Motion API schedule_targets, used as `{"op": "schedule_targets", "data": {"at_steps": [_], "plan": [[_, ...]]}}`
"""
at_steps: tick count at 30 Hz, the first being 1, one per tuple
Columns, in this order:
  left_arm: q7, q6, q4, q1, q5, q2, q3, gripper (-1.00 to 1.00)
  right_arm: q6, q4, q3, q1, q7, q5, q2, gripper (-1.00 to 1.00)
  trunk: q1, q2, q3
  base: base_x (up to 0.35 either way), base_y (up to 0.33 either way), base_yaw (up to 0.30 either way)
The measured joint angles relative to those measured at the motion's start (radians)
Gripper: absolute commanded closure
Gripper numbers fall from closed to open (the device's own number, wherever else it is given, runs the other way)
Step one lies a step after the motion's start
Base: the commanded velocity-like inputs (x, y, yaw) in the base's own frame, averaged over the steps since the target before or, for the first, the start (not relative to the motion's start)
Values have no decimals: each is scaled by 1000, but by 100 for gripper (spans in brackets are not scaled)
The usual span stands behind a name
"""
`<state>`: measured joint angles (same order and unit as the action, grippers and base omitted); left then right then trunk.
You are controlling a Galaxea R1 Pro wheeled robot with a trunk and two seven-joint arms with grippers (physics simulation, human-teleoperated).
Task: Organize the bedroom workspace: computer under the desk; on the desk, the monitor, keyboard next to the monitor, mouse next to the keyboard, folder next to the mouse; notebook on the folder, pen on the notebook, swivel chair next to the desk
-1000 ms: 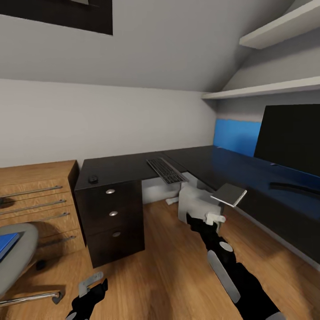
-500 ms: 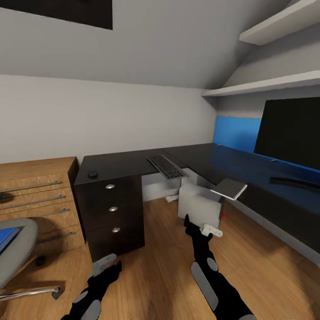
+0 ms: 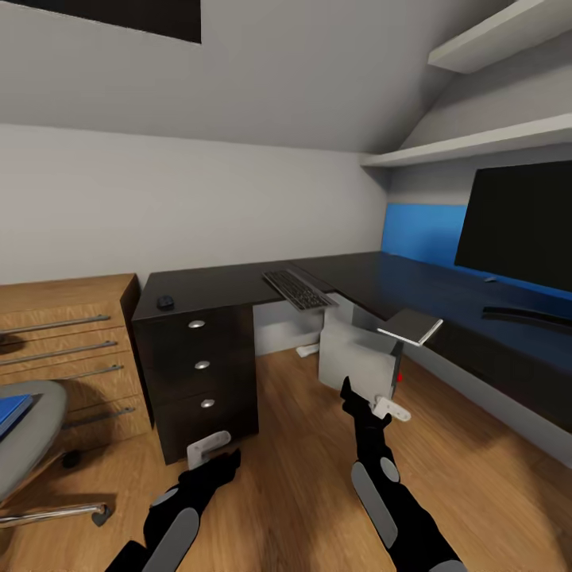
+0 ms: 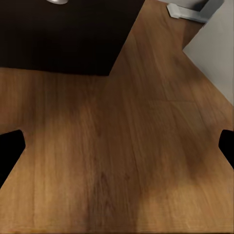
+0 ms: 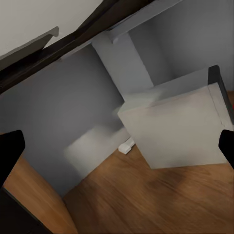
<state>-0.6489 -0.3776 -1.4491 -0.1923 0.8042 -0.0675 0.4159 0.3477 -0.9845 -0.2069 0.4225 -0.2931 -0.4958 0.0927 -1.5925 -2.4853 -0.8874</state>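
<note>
A: Head view?
B: Keyboard (image 3: 298, 290) overhangs the desk (image 3: 230, 282) front edge at the inner corner, mouse (image 3: 165, 302) at the left end, monitor (image 3: 520, 226) on the right wing. Notebook (image 3: 410, 326) juts off that wing's edge above the computer (image 3: 357, 357). Folder (image 3: 12, 413) on the swivel chair (image 3: 28, 445).
A: Wrists?
B: Left gripper (image 4: 117, 148) fingers apart over the floor (image 4: 122, 161). Right gripper (image 5: 117, 151) fingers apart, computer (image 5: 180, 129) ahead.

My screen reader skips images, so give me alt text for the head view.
A black L-shaped desk holds a keyboard, mouse and monitor; a grey-white computer stands beneath, beyond the right pincer.
</note>
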Motion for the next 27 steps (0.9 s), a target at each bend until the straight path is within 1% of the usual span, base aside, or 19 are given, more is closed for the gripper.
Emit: {"op": "schedule_targets", "data": {"at_steps": [2,3,8,9,10,11,12,14,15,17,18,20,22,23,24,25,26,27], "plan": [[1,1,4,0,0,0,2,-100,2,1,2,0,0,2,-10,-100,-8,-14,-6,0,0,0],[2,1,1,0,0,0,5,-100,4,0,3,0,-1,3,-23,-100,-8,-14,-10,0,0,0],[2,3,-3,0,0,1,5,-100,6,0,5,0,-3,2,-38,-100,-11,-16,-29,0,0,0],[2,3,-2,0,0,0,4,-100,13,2,19,0,-2,-4,-41,-100,-11,-16,-33,0,0,0],[2,3,-2,0,0,0,3,-100,22,2,22,0,-1,-6,-41,-100,-11,-16,-37,0,0,0],[3,3,-2,0,0,0,1,-100,37,2,23,0,-1,-7,-41,-100,-12,-16,-41,0,0,0],[2,1,3,0,2,-1,-2,-100,118,-1,19,0,0,-8,-39,-100,-12,-17,-45,0,0,0],[2,1,6,0,1,-1,-5,-100,148,1,14,0,-3,-7,-34,-100,-12,-17,-45,0,0,0],[3,2,8,0,-1,-2,-6,-100,170,3,13,1,-9,-7,-10,-100,-12,-17,-45,0,0,0],[3,3,8,0,-2,-2,-5,-100,177,5,16,4,-14,-8,25,-100,-12,-17,-45,0,0,0],[3,4,7,0,-2,-2,-4,-100,179,6,17,13,-30,-9,44,-100,-12,-17,-45,0,0,0],[3,4,6,0,-2,-2,-4,-100,181,7,18,33,-61,-10,58,-100,-12,-17,-45,0,0,0],[3,4,6,0,-2,-2,-4,-100,180,7,18,51,-87,-11,64,-100,-12,-17,-45,0,0,0],[3,4,6,0,-2,-2,-3,-100,180,7,18,70,-117,-14,67,-100,-12,-17,-45,0,0,0],[3,3,6,0,-2,-2,-3,-100,181,7,18,80,-134,-20,68,-100,-12,-17,-45,0,0,0],[3,3,6,0,-2,-2,-3,-100,181,7,18,99,-165,-36,70,-100,-12,-17,-45,0,0,0],[3,3,6,0,-2,-2,-3,-100,183,7,19,115,-194,-62,71,-100,-12,-17,-45,0,0,0],[3,3,6,0,-2,-2,-3,-100,184,6,20,122,-207,-79,71,-100,-12,-17,-45,0,0,0]]}}
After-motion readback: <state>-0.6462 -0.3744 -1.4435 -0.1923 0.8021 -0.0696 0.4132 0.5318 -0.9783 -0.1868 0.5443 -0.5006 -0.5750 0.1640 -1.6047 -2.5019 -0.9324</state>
